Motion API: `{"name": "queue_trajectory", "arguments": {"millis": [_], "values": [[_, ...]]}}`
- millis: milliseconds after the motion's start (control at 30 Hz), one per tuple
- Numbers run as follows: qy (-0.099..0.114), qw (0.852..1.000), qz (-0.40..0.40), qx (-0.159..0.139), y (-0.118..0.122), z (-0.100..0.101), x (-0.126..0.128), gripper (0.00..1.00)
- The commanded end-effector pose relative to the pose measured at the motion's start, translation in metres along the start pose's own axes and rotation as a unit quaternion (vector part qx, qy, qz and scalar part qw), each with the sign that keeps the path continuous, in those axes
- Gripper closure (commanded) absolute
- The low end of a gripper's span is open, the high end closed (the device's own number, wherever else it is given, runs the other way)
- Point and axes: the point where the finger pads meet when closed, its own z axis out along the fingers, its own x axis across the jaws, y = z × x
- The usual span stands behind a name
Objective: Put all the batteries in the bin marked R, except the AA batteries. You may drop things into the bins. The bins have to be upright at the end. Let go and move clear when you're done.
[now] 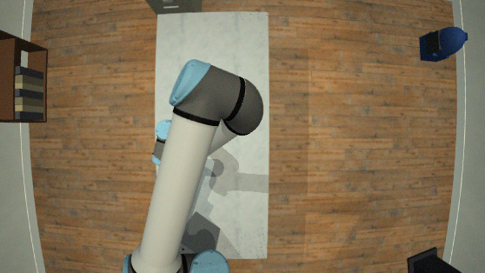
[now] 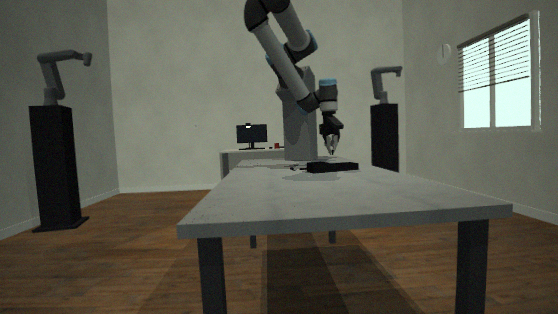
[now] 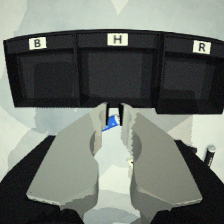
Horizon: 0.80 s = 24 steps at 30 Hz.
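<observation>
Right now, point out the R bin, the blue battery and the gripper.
R bin (image 3: 201,47), wrist view, its label.
Blue battery (image 3: 113,121), wrist view, visible end between the fingers.
Gripper (image 3: 114,111), wrist view, midway between fingertips.

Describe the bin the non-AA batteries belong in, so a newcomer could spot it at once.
In the wrist view, a black three-compartment tray stretches across the grey table beyond the gripper. Its compartments carry white labels B, H, R; the target is the rightmost compartment, the only one marked R.
</observation>
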Motion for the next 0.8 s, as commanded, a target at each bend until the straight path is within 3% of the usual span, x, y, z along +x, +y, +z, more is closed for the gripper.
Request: {"name": "queue_trajectory", "arguments": {"millis": [0,400,767], "values": [[0.003,1.000,0.003,0.001,-0.002,0.011,0.005,0.96],[0.003,1.000,0.003,0.001,-0.002,0.043,0.006,0.96],[0.003,1.000,0.003,0.001,-0.002,0.060,0.006,0.96]]}}
